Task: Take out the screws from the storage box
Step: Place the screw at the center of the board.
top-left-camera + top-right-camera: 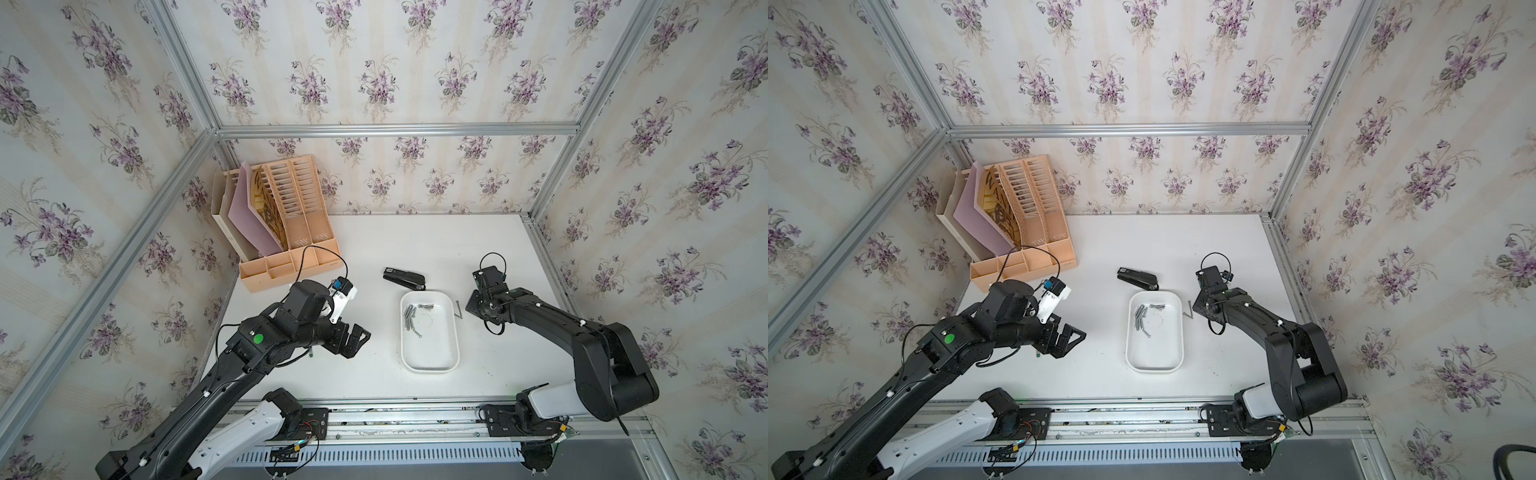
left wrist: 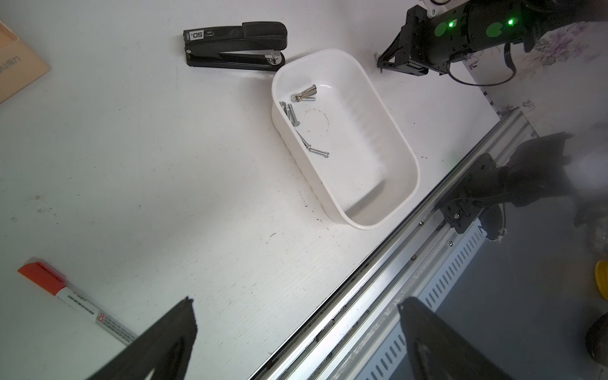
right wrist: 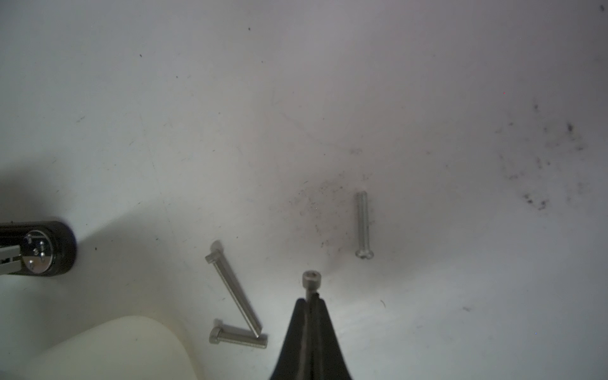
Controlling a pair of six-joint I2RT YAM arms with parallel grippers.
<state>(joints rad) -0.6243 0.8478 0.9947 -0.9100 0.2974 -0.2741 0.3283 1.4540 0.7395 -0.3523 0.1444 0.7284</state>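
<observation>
Both top views are bright and evenly lit from above. The white table is nearly washed out, and the storage box throws only a faint, soft shadow. Far from the box, toward the picture edges, the frame posts look slanted.

In the left wrist view the box and the table around it are crisp, with a small glint on its inner wall. The left gripper is dark and soft, and beyond the rail from the box the picture turns milky and smeared.

The right wrist view is dim, grey and grainy. The box corner is a pale blur and the right gripper a soft black wedge, while the screw at its tip is fairly sharp. A heavy shadow spreads around the stapler beside the box.
</observation>
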